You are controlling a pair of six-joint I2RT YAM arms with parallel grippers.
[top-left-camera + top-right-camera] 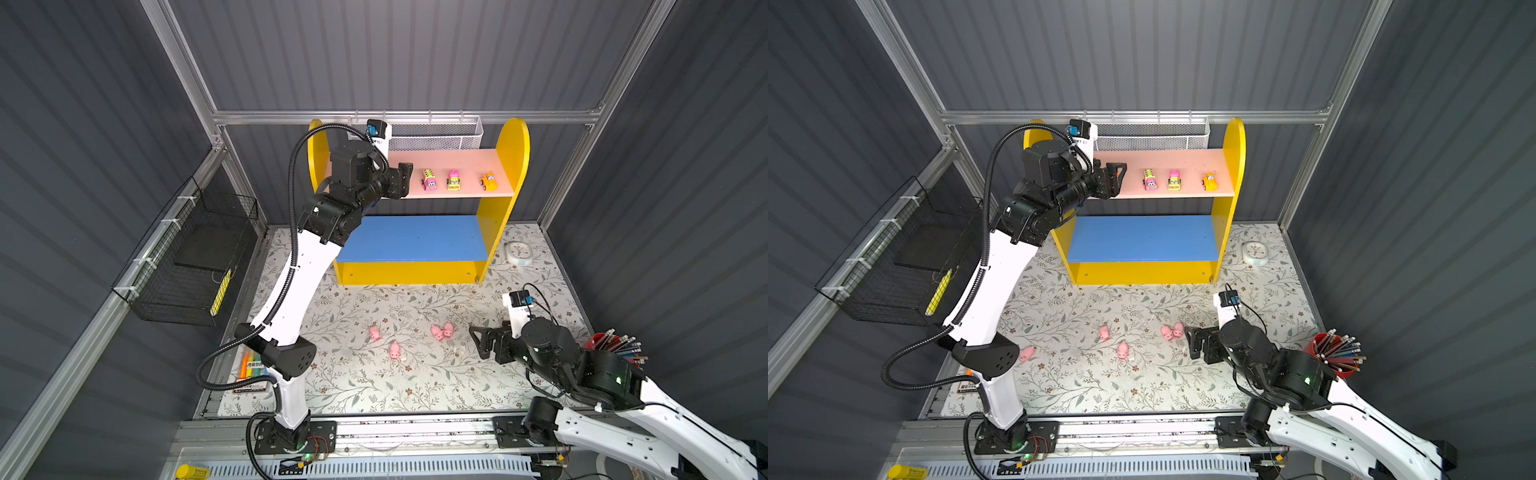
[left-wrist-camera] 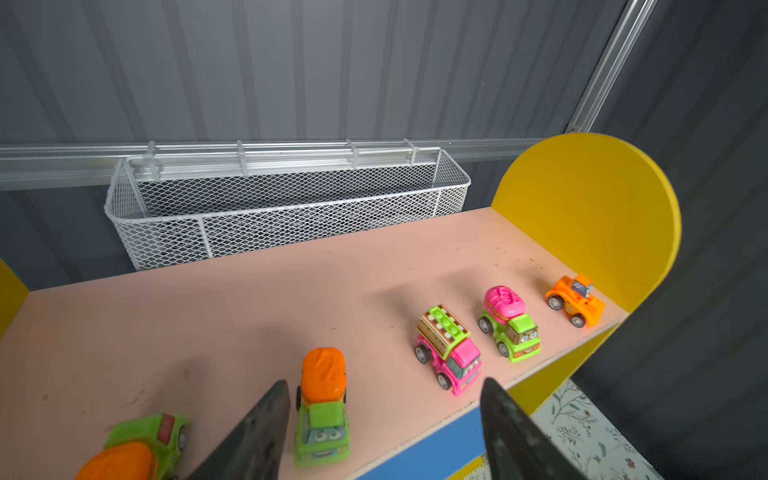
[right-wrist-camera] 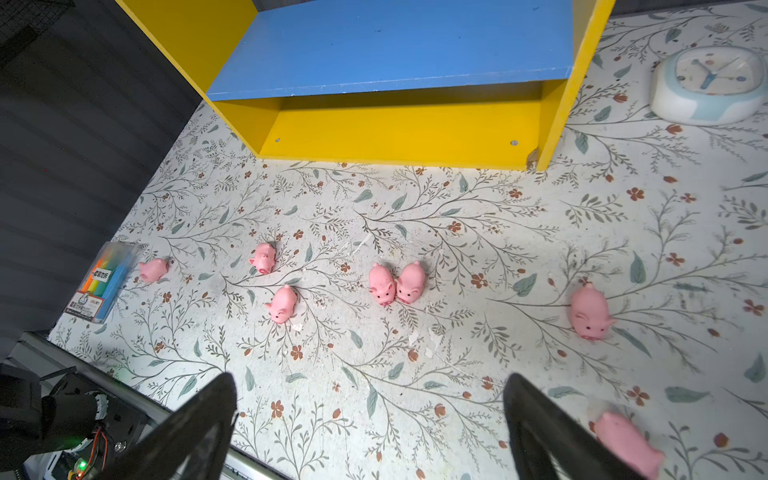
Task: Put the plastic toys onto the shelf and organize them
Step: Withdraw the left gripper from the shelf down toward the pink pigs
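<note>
- The left hand [image 2: 384, 382] is held at the front edge of the pink board [image 2: 249, 299] of the shelf [image 1: 411, 272]; its jaws are parted widely and nothing is gripped.
- A green mixer [image 2: 322, 407] with an orange drum is stood upright on that board between the fingers [image 2: 257, 428], just beside one and well clear of the other.
- A second mixer [image 2: 137, 446] of the same colours is seen on the board beyond that near finger, partly cut off by the wrist view's edge.
- Three more are lined up apart along the board's front edge: a pink truck [image 2: 451, 351], a pink-drum mixer [image 2: 511, 324] and an orange dozer [image 2: 575, 301], the last set nearest the yellow side [image 2: 590, 208].
- The right hand [image 3: 370, 380] is held above the tabletop [image 3: 457, 208], fully spread and empty.
- Seven pigs [image 3: 282, 303] are scattered on the tabletop in front of the shelf; a pair [image 3: 381, 284] is pressed side by side, and one [image 3: 627, 442] is found just beside a right finger [image 3: 544, 440].
- A clock [image 3: 710, 83] is laid on the tabletop beside the shelf.
</note>
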